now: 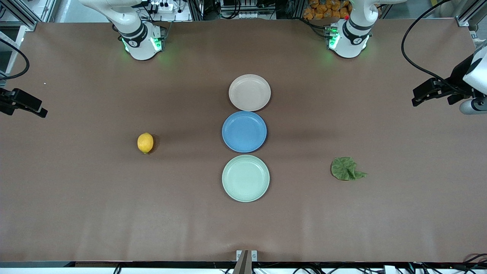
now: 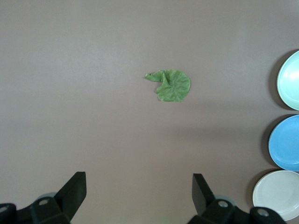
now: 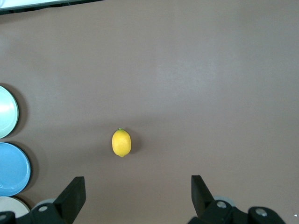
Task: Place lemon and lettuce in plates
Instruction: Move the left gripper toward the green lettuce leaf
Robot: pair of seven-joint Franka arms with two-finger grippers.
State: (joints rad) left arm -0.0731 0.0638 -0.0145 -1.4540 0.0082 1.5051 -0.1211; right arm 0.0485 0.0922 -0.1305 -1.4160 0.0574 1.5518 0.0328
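Lemon: the small oval yellow lemon (image 1: 145,142) lies bare on the brown table, toward the right arm's end, about midway between the edge by the robot bases and the edge by the front camera, well apart from all plates.
Lettuce: the wrinkly dark green lettuce leaf (image 1: 346,169) lies flat toward the left arm's end, a little nearer the front camera than the lemon, its stem tip pointing at the left arm's end edge.
Plates: three round shallow plates sit in a row at the table's middle, all empty: the pale beige-pink plate (image 1: 249,92) closest to the bases, the blue plate (image 1: 244,131) between, the pale mint green plate (image 1: 245,178) nearest the front camera.
Left gripper: the left gripper (image 2: 139,191) hangs high over the left arm's end edge, fingers spread wide, holding nothing.
Right gripper: the right gripper (image 3: 138,193) hangs high over the right arm's end edge, likewise spread and empty.
Progress: neither item is picked up yet.
Risks: the lemon may roll out of a pinch on its rounded sides; the thin leaf may slip from the fingers because it lies flat; either could land on the blue plate, since the rims nearly touch.
Writing: no brand, label or readable text shows.
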